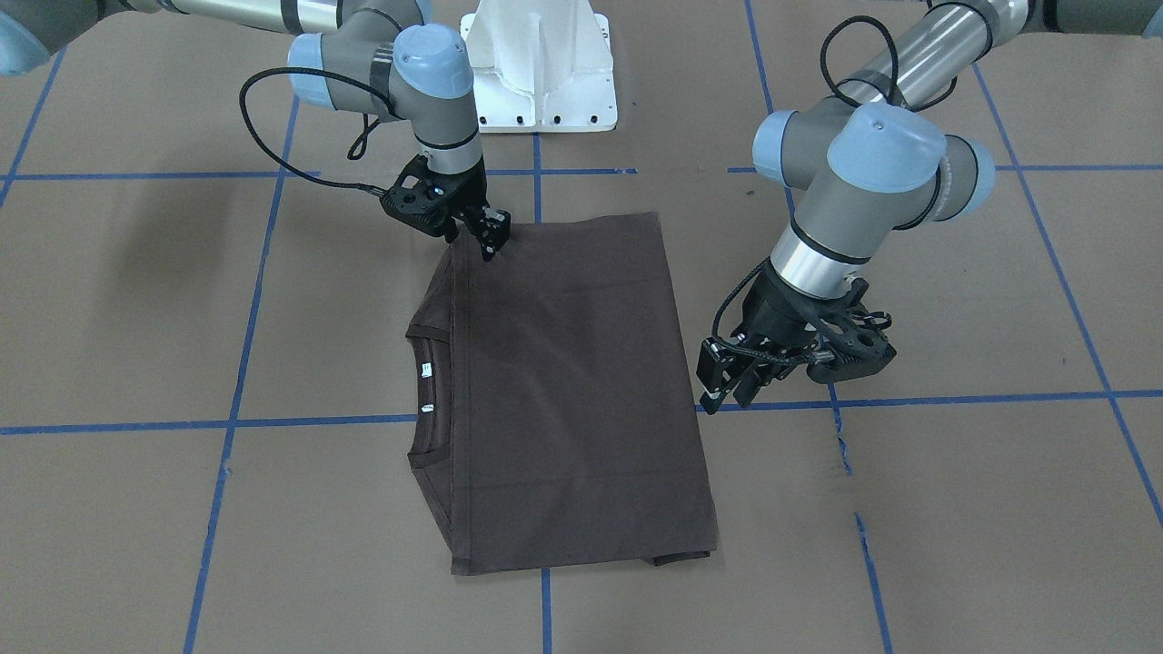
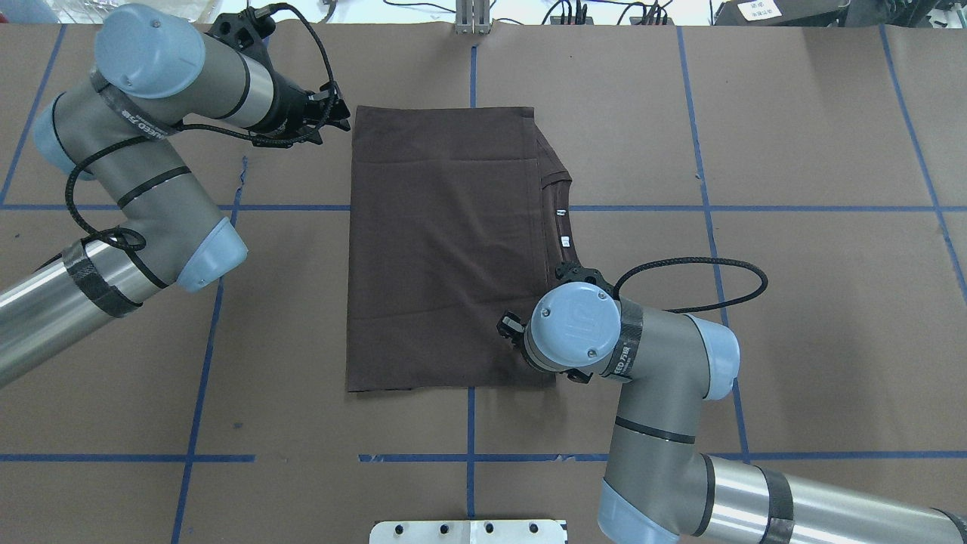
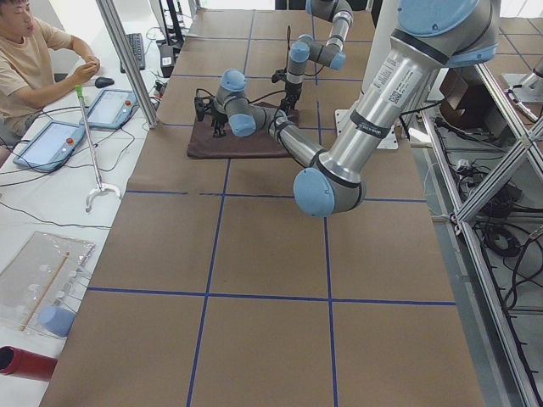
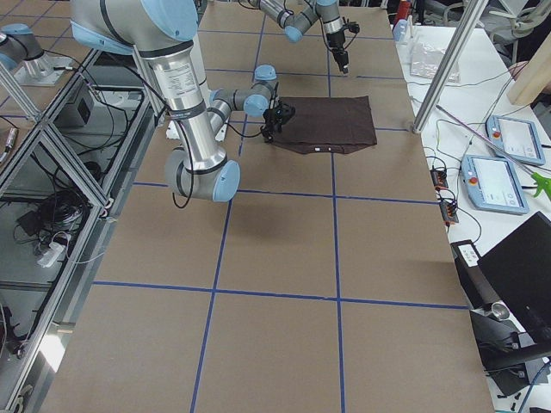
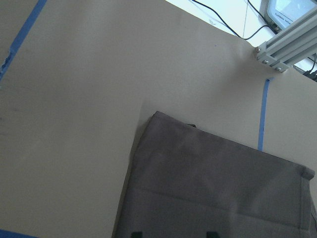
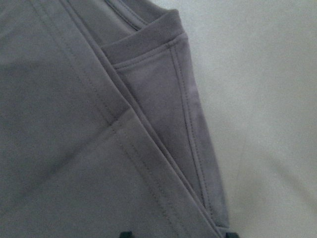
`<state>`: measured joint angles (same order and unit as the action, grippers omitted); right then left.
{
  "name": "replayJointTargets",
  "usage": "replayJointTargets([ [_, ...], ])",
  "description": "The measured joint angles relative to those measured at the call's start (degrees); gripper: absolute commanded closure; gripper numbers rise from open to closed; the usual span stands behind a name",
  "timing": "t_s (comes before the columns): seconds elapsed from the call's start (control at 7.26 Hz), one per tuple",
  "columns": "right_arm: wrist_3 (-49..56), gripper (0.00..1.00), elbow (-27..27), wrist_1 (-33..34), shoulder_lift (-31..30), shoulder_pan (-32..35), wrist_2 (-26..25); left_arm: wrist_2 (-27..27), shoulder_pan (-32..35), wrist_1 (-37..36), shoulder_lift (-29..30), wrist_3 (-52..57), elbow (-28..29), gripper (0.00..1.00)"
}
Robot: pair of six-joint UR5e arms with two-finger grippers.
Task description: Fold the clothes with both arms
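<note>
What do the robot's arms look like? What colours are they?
The left arm and right arm are grey metal tubes with light-blue round joint caps. Black bands with white lettering wrap them. Looping black cables run to the black two-finger left gripper and right gripper.

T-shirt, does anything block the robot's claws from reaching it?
Nothing visible does. The left gripper hangs open just off the brown T-shirt, beside its edge. The right gripper is open right over a corner of it.
</note>
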<state>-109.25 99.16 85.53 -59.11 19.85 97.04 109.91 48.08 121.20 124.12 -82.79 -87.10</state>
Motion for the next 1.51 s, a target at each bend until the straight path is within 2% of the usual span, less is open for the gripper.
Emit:
replayJointTargets([
  [0.14,0.0,0.41,-0.3,0.0,0.0,0.0,0.1,0.0,0.0,0.0,0.0,0.0,0.0,0.47],
  [0.28,-0.1,0.58,-0.4,0.1,0.0,0.0,0.2,0.0,0.0,0.0,0.0,0.0,0.0,0.47],
  [0.41,-0.2,1.0,-0.4,0.2,0.0,0.0,0.2,0.0,0.0,0.0,0.0,0.0,0.0,0.47],
  [1.1,-0.2,1.0,0.0,0.2,0.2,-0.1,0.4,0.0,0.0,0.0,0.1,0.0,0.0,0.47],
  [1.51,-0.3,1.0,2.6,0.4,0.0,0.1,0.6,0.1,-0.1,0.0,-1.3,-0.8,-2.0,0.47],
])
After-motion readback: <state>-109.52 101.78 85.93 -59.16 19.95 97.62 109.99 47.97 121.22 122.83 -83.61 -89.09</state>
